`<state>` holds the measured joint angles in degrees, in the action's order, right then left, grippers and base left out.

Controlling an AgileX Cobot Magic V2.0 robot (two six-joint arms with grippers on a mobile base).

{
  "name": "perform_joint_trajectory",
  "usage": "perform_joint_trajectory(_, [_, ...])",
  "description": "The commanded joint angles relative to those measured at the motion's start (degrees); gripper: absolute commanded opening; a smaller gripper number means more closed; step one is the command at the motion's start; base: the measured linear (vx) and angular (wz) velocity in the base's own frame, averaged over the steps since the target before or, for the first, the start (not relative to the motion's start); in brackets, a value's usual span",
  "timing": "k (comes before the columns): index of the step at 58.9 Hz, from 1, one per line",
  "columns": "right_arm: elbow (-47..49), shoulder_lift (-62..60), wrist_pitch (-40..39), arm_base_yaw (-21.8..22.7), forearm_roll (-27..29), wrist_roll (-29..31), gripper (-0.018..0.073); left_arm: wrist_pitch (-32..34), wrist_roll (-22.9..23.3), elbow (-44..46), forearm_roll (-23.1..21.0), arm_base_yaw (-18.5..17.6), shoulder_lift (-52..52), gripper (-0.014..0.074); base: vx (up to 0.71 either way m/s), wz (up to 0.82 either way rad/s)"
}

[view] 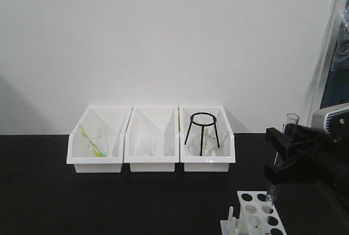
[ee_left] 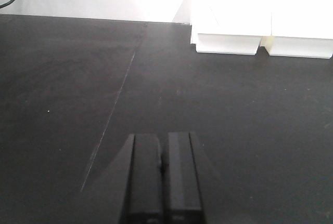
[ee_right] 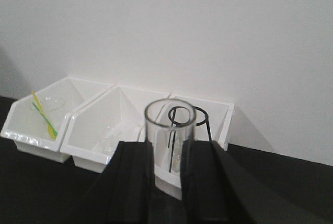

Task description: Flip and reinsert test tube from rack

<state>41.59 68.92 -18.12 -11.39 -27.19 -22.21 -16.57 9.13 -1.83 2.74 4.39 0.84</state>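
Right fingers: the two black fingers (ee_right: 132, 174) of the right gripper (ee_right: 169, 154) pinch the test tube (ee_right: 170, 125) from both sides, one flat pad on each side of the round wall.
Left fingers: the fingers (ee_left: 145, 177) of the left gripper (ee_left: 162, 174) are pressed together with nothing between them, low over the black table (ee_left: 62, 78).
Place of hold: in the front view the right gripper grasps the tube near the middle of its length. A piece with the open mouth stands above the fingers.
Tube position: nearly upright with a small lean, mouth up and closed end down, at the far corner of the rack (view: 256, 203). I cannot tell if the tip is inside a hole or just above the plate.
Material, as I judge: clear and thin-walled, probably glass. It is very light and stiff, and it breaks easily under a hard squeeze or a knock on the plate.
Slip: the wall is smooth and round, so between flat pads it may slide down or swing when it is turned over.
Best hold, as I judge: near the middle of the length, with a firm but gentle force, so both ends stay free during the flip.
Rack: small, white and likely light, so a tip pushed in crookedly could move it.
Behind: three white bins (view: 151, 161) stand against the wall, well apart from the rack.
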Motion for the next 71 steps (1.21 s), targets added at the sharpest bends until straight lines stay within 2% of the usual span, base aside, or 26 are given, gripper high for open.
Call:
perform_joint_trajectory(1, [2.1,-1.5,-3.9,-0.1,-6.7,0.3,0.0124,5.0,0.0,0.0,-0.2,-0.4,0.7,-0.0006,0.0,0.0])
perform_joint_trajectory(13, [2.2,-1.5,-3.4,-0.1,-25.8,0.8,0.0124,5.0,0.0,0.0,-0.2,-0.4,0.7,-0.0006,0.0,0.0])
perform_joint_trajectory(25, [2.2,-1.6,0.2,-0.1,-38.9,5.2,0.0129,5.0,0.0,0.0,-0.2,-0.4,0.7,-0.0006,0.0,0.0])
perform_joint_trajectory(26, [2.2,-1.9,1.3,-0.1,-44.1,7.9,0.0131,5.0,0.0,0.0,-0.2,-0.4,0.7,-0.0006,0.0,0.0])
perform_joint_trajectory(34, [2.2,-2.6,3.9,-0.1,-49.4,12.4,0.0134,5.0,0.0,0.0,-0.2,-0.4,0.7,-0.0006,0.0,0.0])
perform_joint_trajectory(43, [2.2,-3.3,9.2,-0.1,-55.1,20.0,0.0138,5.0,0.0,0.0,-0.2,-0.4,0.7,-0.0006,0.0,0.0])
perform_joint_trajectory(52, [2.2,-3.3,9.8,-0.1,-60.3,24.6,0.014,5.0,0.0,0.0,-0.2,-0.4,0.7,-0.0006,0.0,0.0])
perform_joint_trajectory(60, [2.2,-3.3,9.6,-0.1,-64.5,26.1,0.0142,5.0,0.0,0.0,-0.2,-0.4,0.7,-0.0006,0.0,0.0])
perform_joint_trajectory(71, [2.2,-3.3,9.8,-0.1,-64.7,23.1,0.0145,5.0,0.0,0.0,-0.2,-0.4,0.7,-0.0006,0.0,0.0])
